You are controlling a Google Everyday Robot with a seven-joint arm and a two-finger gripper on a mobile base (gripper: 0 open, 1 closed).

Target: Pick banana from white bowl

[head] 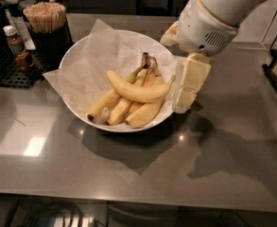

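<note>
The gripper (187,86), fully open, is hovering at the right rim of the white bowl (79,105) in the approach step, next needing a leftward reach onto the banana (138,93).

The gripper (183,104), cream-coloured and pointing down from a bulky white wrist, hangs at the near-right rim of the white bowl (142,126), over the grey table (128,174). Whether it touches the rim cannot be told. Just beside it, toward the left of the view, lies the banana (138,91), curved and crosswise, its nearer tip almost at the gripper. Under the banana rests a bunch of slimmer bananas (121,109) on crinkled white paper (90,65). Well apart from the gripper, beyond the bowl's far side, stand a dark cup of wooden sticks (48,30) and a small bottle (16,46).
</note>
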